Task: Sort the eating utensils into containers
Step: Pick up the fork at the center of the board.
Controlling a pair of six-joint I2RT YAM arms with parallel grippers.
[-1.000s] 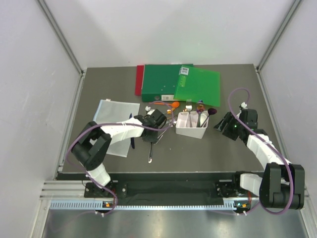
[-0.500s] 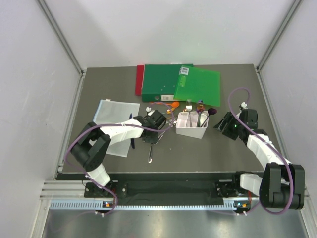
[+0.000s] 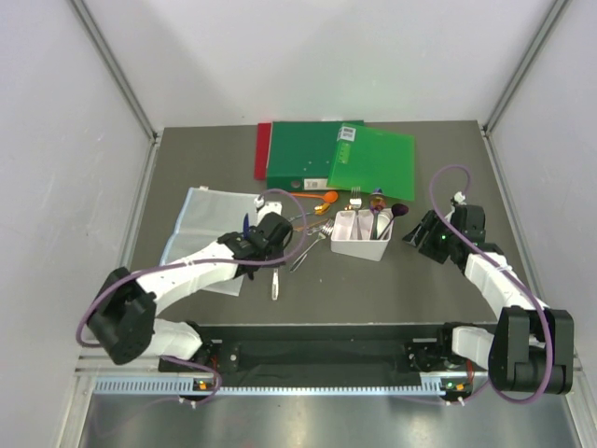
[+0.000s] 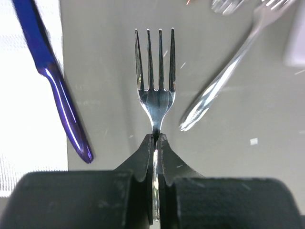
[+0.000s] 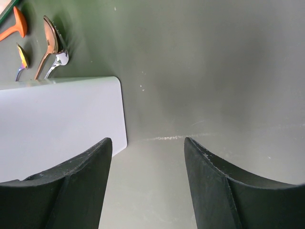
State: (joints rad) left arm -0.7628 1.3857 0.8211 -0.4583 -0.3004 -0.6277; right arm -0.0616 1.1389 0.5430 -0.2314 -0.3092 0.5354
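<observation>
Pinching the silver fork at its neck with the left gripper, fingers pressed tight on the metal. Showing this plainly only in the left wrist view, tines pointing away over the grey table. Seeing there, too, the dark blue knife lying just left of the fork, partly over the clear plastic sheet, and another silver utensil slanting off to the right. Not telling from that view whether the fork is lifted or resting.

Getting from the top view only the fork's handle poking out toward the near edge, but placing the whole grip: left of the white bin, apart from it, beside the sheet's right edge. Finding several utensils inside the bin, with an orange spoon and others loose behind it, near the green folders.

Holding the right gripper spread wide on nothing, hovering just right of the bin. Catching in its wrist view the bin's plain outer wall beside the left finger, not the inside.
</observation>
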